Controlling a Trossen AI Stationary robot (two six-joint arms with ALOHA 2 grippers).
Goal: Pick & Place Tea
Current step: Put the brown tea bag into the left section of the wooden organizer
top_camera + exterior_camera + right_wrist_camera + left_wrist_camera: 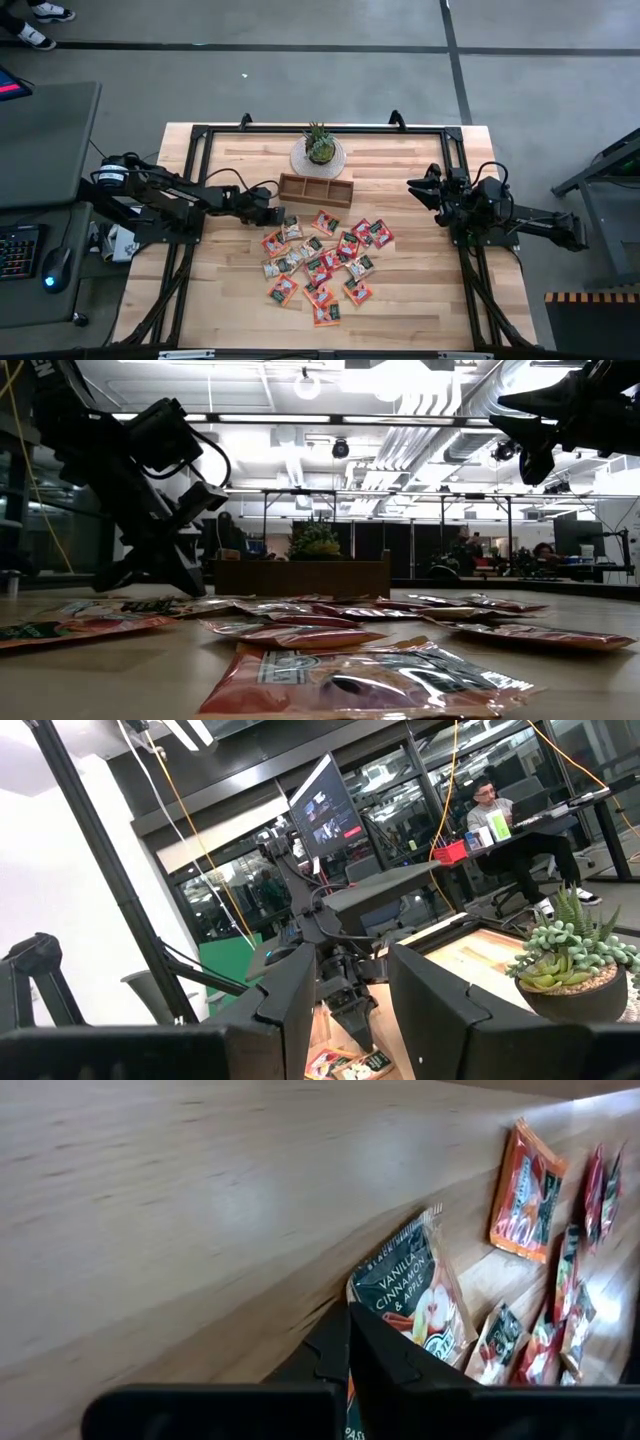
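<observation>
Flat square tea sachets (322, 262), mostly red-orange with a few pale beige, lie scattered and partly overlapping on the tabletop, one dark-labelled sachet (412, 1295) clamped at its edge.

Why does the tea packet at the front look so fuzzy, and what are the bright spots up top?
Low view: the nearest tea packet lies too close to the camera, so it is out of focus; the ceiling lights glare white. Left wrist view: the table looks smeared.
</observation>
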